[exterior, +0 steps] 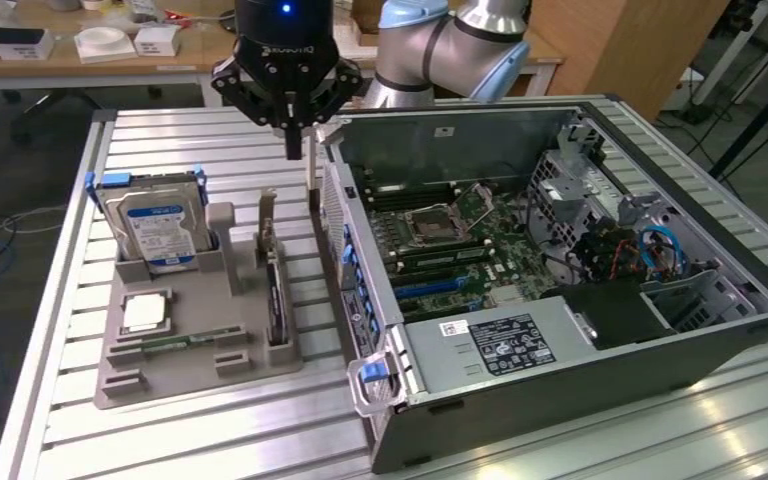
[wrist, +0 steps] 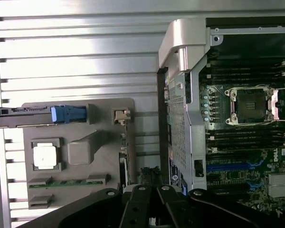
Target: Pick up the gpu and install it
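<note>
gpu (exterior: 275, 298) stands edge-on in tray (exterior: 171, 385), its faces barely visible.

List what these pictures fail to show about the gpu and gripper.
- gpu: exterior view, edge-on in the gray holder, faces hidden; wrist view, one end covered by the gripper.
- hard drive label: exterior view, print too small.
- computer case: wrist view, partly cut off by the edge.

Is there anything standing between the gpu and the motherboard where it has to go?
Yes: the case wall rises between the gpu, on edge in its holder, and the motherboard. Above the wall, nothing visible blocks the way.
</note>
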Available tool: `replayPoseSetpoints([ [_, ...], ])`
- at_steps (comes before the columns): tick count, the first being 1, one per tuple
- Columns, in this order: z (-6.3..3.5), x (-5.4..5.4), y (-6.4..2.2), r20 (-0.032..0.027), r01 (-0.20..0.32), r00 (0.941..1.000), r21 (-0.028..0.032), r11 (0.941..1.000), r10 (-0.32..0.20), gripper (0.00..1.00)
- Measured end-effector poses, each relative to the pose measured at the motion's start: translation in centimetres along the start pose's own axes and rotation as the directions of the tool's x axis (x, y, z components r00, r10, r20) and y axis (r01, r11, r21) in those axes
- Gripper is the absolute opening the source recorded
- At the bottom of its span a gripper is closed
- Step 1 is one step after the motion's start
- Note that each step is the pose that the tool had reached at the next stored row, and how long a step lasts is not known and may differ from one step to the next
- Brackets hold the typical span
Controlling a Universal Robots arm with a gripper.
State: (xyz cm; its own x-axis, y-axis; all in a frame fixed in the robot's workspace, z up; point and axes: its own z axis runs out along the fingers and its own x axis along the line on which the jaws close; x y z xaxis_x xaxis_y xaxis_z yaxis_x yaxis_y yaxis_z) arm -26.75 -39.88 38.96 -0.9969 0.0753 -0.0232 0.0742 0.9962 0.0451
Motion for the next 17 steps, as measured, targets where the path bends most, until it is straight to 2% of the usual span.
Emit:
replayPoseSetpoints([
  [10, -0.02, 1.6, -0.12, 0.0, 0.0, 1.0, 0.0, 1.0, 0.0, 0.11],
  [17, -0.02, 1.6, -0.12, 0.0, 0.0, 1.0, 0.0, 1.0, 0.0, 0.11],
])
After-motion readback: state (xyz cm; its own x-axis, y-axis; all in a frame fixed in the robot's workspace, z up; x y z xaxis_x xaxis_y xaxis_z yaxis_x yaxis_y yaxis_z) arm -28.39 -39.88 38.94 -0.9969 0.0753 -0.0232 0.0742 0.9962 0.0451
